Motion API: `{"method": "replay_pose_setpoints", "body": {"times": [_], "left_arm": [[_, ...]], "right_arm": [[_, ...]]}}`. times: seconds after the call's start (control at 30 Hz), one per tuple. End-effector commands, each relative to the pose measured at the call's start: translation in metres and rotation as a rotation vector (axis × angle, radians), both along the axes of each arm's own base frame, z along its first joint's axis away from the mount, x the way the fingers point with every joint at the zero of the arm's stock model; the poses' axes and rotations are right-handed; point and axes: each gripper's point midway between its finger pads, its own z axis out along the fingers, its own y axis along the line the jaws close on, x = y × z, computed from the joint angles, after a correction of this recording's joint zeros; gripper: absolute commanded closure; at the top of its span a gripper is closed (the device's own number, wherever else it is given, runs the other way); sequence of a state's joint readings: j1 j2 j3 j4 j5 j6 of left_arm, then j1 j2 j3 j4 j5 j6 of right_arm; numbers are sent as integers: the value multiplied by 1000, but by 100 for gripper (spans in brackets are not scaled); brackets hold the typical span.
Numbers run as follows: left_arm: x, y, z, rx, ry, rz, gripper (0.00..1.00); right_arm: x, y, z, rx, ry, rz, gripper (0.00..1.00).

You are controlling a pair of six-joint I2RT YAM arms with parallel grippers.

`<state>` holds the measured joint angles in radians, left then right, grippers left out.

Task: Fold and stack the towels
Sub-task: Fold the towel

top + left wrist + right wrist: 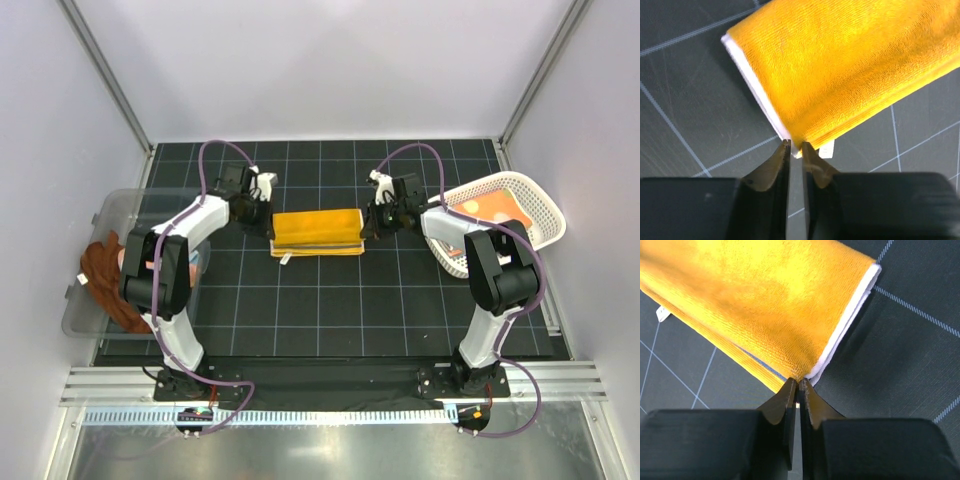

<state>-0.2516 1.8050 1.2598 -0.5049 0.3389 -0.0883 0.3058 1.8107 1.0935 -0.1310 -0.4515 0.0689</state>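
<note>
The yellow-orange towel (317, 232) lies folded in the middle of the black gridded mat (330, 310), with pale walls (320, 60) on three sides. The left gripper (795, 146) has its jaws narrowly apart at one corner. The right gripper (798, 382) has its jaws almost together at the other; if they pinch it, I cannot tell.

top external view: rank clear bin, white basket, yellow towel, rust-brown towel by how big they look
1. clear bin, largest, though an arm covers part of it
2. white basket
3. yellow towel and rust-brown towel: they look about alike. The rust-brown one is bunched and partly behind the arm, so these two are left unranked.
</note>
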Motion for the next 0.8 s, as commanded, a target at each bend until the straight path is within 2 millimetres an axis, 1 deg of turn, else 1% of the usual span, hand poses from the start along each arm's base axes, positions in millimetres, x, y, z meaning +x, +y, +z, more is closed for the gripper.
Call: {"method": "replay_pose_setpoints", "body": {"times": [0.0,0.03,0.07,0.1,0.13,0.17,0.2,0.23,0.27,0.37,0.4,0.43,0.5,0.57,0.6,0.63,0.7,0.73,0.77], "left_arm": [[-1,6,1,39,-9,21,81],[-1,7,3,42,-7,22,80],[-2,8,7,45,-2,23,76],[-3,8,10,44,-3,21,74],[-2,8,16,44,-11,21,72],[2,9,22,51,-26,30,70],[0,11,24,62,-15,38,70],[2,12,28,64,-23,47,70],[7,11,36,58,-40,56,70],[10,-4,47,-10,-47,61,70],[9,-13,50,-60,-25,72,69],[13,-21,54,-98,-42,69,69],[13,-27,47,-134,-14,110,69],[16,-34,43,-168,-4,126,70],[16,-33,34,-165,19,138,70],[15,-33,27,-159,39,160,71],[12,-29,14,-138,67,184,72],[7,-22,4,-106,86,214,72],[2,-17,-3,-82,104,233,72]], "right_arm": [[8,2,18,16,-46,-9,83],[9,1,24,17,-49,-14,80],[9,0,26,11,-44,-22,77],[5,-3,26,-2,-22,-34,70],[5,-4,35,1,-29,-47,67],[2,-5,39,1,-28,-49,66],[-3,-6,41,-3,-13,-53,61],[-5,-6,46,4,-10,-62,60],[-8,-5,57,25,-18,-69,59],[-9,3,69,61,-26,-81,59],[-9,9,69,62,-31,-71,61],[-4,14,73,69,-37,-69,62],[5,20,60,70,-7,-88,66],[16,25,59,87,0,-104,67],[20,26,44,83,32,-122,67],[25,27,42,88,38,-135,67],[24,32,23,95,101,-154,67],[14,40,14,89,123,-128,67],[10,41,9,72,126,-128,67]]}}
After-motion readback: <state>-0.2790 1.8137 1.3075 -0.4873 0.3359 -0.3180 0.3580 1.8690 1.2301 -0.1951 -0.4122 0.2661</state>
